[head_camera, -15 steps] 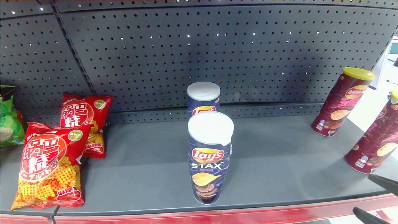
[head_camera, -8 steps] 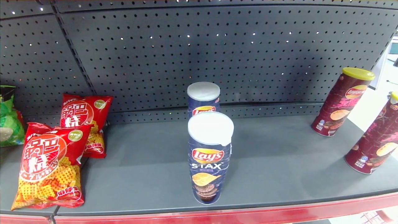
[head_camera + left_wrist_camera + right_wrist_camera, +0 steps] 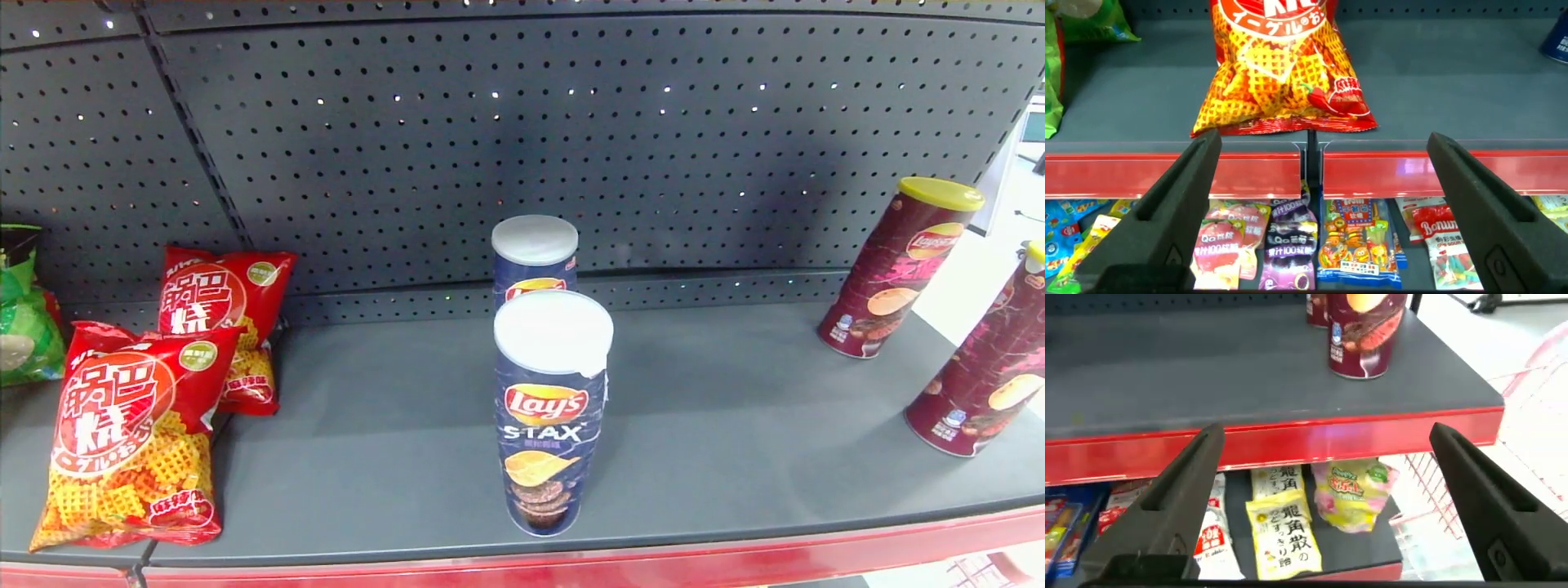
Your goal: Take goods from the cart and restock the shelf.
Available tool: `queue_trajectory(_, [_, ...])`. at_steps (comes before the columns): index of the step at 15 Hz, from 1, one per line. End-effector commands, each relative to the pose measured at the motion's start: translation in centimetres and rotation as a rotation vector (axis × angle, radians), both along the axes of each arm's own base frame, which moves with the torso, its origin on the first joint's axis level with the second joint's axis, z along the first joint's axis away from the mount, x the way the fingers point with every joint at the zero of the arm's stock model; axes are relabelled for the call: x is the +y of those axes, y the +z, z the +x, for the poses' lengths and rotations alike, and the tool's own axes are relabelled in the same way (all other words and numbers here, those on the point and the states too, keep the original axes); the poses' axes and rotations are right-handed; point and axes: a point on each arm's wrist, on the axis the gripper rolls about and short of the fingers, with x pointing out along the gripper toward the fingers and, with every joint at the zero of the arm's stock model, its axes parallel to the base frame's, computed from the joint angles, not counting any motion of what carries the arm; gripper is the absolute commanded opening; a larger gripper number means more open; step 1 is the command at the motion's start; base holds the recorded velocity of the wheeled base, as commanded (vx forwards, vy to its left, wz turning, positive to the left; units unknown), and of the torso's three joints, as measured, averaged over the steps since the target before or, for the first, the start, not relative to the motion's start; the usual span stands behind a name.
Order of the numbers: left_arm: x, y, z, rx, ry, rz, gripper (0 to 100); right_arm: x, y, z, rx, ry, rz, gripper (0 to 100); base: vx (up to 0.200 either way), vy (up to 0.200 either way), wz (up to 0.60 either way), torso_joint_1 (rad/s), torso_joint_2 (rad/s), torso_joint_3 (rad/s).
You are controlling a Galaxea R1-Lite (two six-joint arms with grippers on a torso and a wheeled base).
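Left tool point(image 3: 1324, 139), right tool point(image 3: 1327, 431) both spread wide, empty, facing red-edged grey shelf point(image 3: 735, 425); dark pegboard point(image 3: 490, 131) behind

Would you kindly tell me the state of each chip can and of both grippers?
Front navy cylindrical chip can: upright, lidded.
Rear navy chip can: upright, lidded.
Rear maroon yellow-lidded can: upright.
Front maroon yellow-lidded can: upright.
Left gripper: jaws open, empty.
Right gripper: jaws open, empty.

Goods on grey shelf point(image 3: 735, 441)
Navy can point(image 3: 549, 408) upright at front edge; red snack bag point(image 3: 1282, 73) straight beyond left gripper's point(image 3: 1324, 137) spread jaws.
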Motion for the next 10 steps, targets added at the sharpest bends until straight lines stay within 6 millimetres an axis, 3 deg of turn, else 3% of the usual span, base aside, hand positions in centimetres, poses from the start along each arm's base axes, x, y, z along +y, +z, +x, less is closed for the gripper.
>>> queue_trajectory(1, [0.0, 0.0, 0.01, 0.001, 0.001, 0.0, 100, 0.02, -0.03, -0.09, -0.015, 0.011, 0.001, 100, 0.0, 0.0, 0.0, 0.0, 0.0, 0.0])
queue_trajectory(2, [0.0, 0.0, 0.01, 0.001, 0.001, 0.0, 100, 0.33, -0.03, -0.1, -0.017, 0.146, -0.003, 100, 0.0, 0.0, 0.0, 0.0, 0.0, 0.0])
queue_trajectory(4, [0.0, 0.0, 0.01, 0.001, 0.001, 0.0, 100, 0.17, -0.08, -0.09, -0.013, 0.077, 0.029, 100, 0.0, 0.0, 0.0, 0.0, 0.0, 0.0])
queue_trajectory(10, [0.0, 0.0, 0.01, 0.001, 0.001, 0.0, 100, 0.23, -0.03, -0.12, -0.012, 0.102, -0.003, 100, 0.0, 0.0, 0.0, 0.0, 0.0, 0.0])
